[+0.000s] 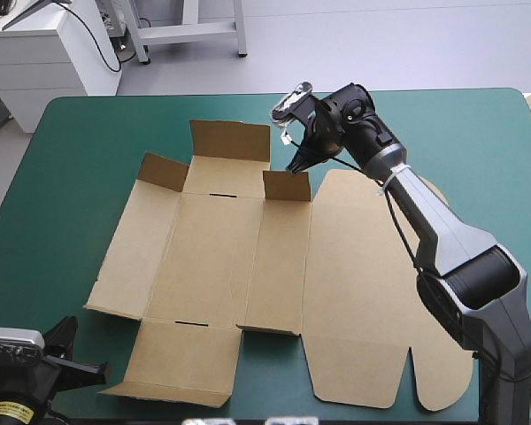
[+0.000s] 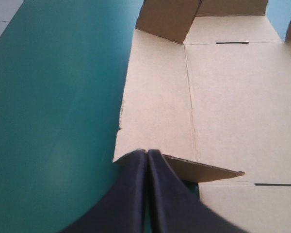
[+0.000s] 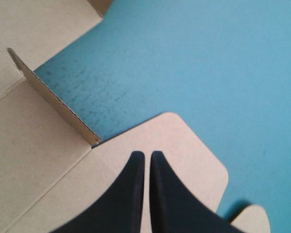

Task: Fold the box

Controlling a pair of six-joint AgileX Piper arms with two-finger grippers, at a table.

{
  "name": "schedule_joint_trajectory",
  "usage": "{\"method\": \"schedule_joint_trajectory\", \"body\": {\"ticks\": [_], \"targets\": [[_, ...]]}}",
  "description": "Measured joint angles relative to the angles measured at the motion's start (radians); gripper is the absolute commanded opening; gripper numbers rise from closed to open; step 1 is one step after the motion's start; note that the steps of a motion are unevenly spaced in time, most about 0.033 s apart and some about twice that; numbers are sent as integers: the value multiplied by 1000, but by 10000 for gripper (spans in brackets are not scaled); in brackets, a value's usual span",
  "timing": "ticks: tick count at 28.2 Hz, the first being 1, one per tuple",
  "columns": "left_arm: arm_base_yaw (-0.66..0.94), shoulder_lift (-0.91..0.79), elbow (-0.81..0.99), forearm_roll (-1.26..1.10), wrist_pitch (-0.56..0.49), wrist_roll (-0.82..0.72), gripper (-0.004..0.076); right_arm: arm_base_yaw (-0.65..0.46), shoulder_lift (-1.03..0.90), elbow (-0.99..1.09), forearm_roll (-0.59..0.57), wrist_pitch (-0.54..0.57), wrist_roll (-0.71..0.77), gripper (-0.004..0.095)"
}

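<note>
Near the table's [image 1: 71, 177] far edge, the right gripper [image 1: 296, 166] hangs clenched and empty by the brown box's [image 1: 212, 266] raised flap [image 1: 288, 186]; the left gripper [image 2: 147, 152], clenched too, is at the near-left corner.

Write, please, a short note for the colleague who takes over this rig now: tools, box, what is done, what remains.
Left tool: shut, holding nothing, by the near left corner of the box.
Right tool: shut, holding nothing, over the far edge of the lid, beside a raised flap.
Box: mostly flat on the teal-green cover; three far flaps stand up.
Done: only those flaps and the near ones.
Left: raise and tuck the walls.
</note>
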Motion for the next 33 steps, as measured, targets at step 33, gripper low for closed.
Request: {"method": "schedule_joint_trajectory", "body": {"ticks": [33], "targets": [[81,1139,-613,396,204,-89,16,-3,-1155,1147,-5,-47,531,-19]]}}
